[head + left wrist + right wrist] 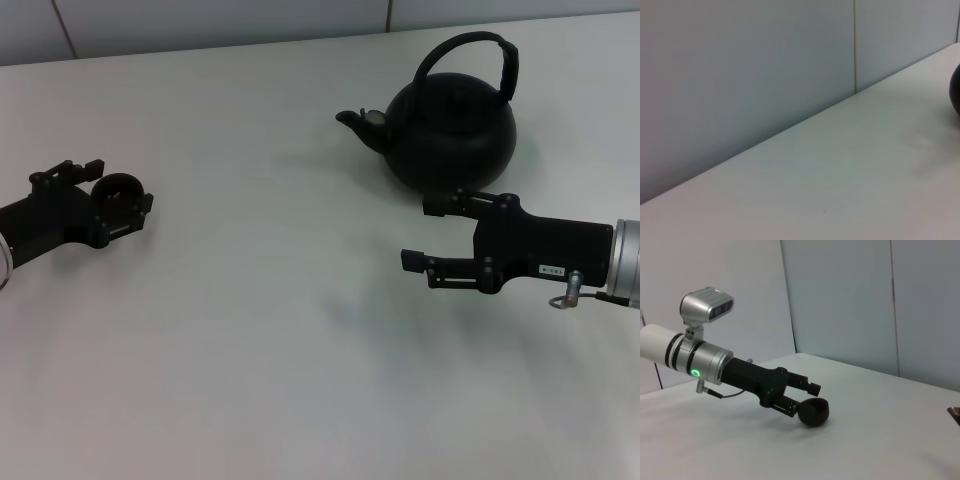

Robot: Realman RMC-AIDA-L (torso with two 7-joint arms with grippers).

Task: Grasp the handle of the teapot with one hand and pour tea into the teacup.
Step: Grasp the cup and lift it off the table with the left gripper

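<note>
The teapot (455, 130) is a large round black pot standing at the back right, its spout (355, 120) pointing left and its arched handle (470, 42) upright over the top. My right gripper (420, 233) hovers just in front of the pot, open and empty, and touches neither pot nor handle. Far to the left the small black teacup (120, 186) sits on the table between the fingers of my left gripper (122, 188), which are wide open. The right wrist view shows the same cup (814, 412) at the tip of the left gripper (807, 401).
The white table (300, 330) stretches bare between the two arms. A pale wall (200, 20) runs along its far edge. A dark rounded edge (956, 95) shows at the side of the left wrist view.
</note>
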